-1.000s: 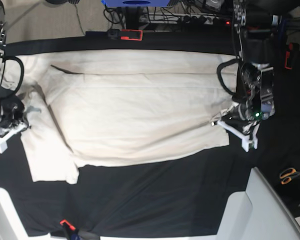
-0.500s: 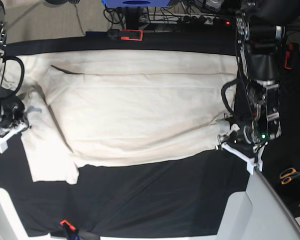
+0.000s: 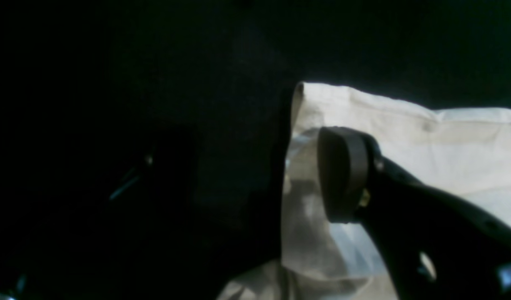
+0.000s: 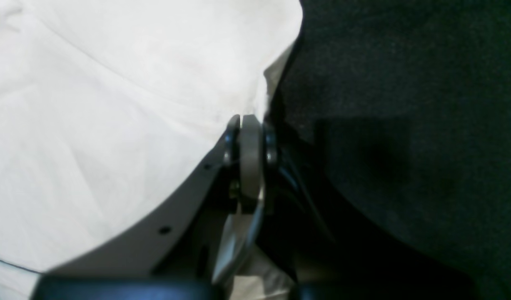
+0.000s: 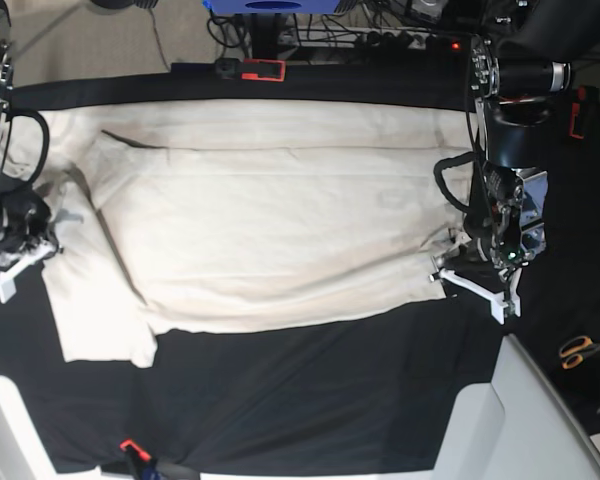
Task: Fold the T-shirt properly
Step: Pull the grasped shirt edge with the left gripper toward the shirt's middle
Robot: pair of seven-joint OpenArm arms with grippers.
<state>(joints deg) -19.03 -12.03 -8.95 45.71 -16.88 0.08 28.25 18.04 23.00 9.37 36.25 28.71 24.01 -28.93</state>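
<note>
The cream T-shirt (image 5: 270, 220) lies spread flat on the black table cover (image 5: 310, 390), with a sleeve at the left front (image 5: 95, 310). My left gripper (image 5: 470, 277) is at the shirt's right front corner. In the left wrist view it (image 3: 247, 175) is open. One dark finger (image 3: 342, 175) rests over the cloth (image 3: 405, 137), and the hem edge stands up between the jaws. My right gripper (image 5: 20, 255) is at the shirt's left edge. In the right wrist view it (image 4: 247, 125) is shut on the cloth edge (image 4: 134, 104).
Orange-handled scissors (image 5: 580, 350) lie at the far right. A white bin edge (image 5: 525, 420) stands at the front right. A red clamp (image 5: 263, 70) sits on the table's back edge, and another red clip (image 5: 130, 447) sits at the front edge.
My left gripper moved toward the front along the shirt's right edge, then came back a little. The shirt's right front corner is puckered toward it. The right arm has not moved.
</note>
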